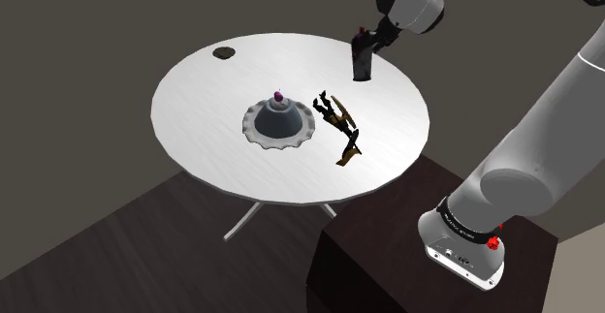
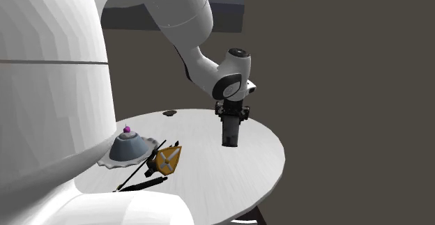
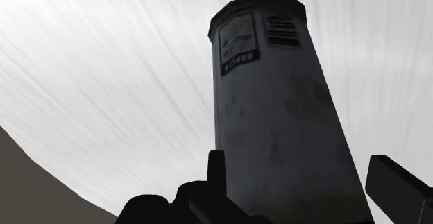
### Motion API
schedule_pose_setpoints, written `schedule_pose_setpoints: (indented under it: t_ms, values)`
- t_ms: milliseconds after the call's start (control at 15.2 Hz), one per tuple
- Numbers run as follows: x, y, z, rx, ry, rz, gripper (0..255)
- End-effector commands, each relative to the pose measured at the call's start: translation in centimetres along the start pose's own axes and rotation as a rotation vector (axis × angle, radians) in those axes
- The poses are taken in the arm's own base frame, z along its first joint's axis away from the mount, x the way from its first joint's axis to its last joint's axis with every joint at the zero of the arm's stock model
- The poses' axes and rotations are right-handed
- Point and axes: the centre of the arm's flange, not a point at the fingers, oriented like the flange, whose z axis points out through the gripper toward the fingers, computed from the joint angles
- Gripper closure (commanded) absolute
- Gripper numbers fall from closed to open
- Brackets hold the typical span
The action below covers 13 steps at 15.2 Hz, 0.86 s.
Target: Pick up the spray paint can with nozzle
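Note:
A dark grey spray paint can (image 1: 363,66) stands upright on the round white table (image 1: 204,88), near the edge at the shoulder view's upper right. My black gripper (image 1: 365,42) comes down over its top and is open around the can's upper part. In the second exterior view the gripper (image 2: 232,112) straddles the can (image 2: 231,132) from above. The wrist view has the can (image 3: 277,112), with a label near its base, running away between my fingers (image 3: 216,181). The nozzle is hidden by the hand.
A grey domed dish with a purple knob (image 1: 279,121) sits at the table's middle. Beside it lies a black and gold crossed-swords shield (image 1: 340,125). A small dark disc (image 1: 225,52) rests at the far edge. The dark stand (image 1: 388,263) is at lower right.

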Motion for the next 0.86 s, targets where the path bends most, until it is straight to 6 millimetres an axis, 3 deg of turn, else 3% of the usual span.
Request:
schedule_pose_setpoints:
  t_ms: [0, 660, 792]
  values:
    - [0.6, -0.1, -1.1, 0.0, 0.001, 0.0, 255]
    - [3.1, -0.7, -5.7, 0.0, 0.001, 0.0, 255]
    - [3.2, -0.7, -5.7, 0.0, 0.001, 0.0, 255]
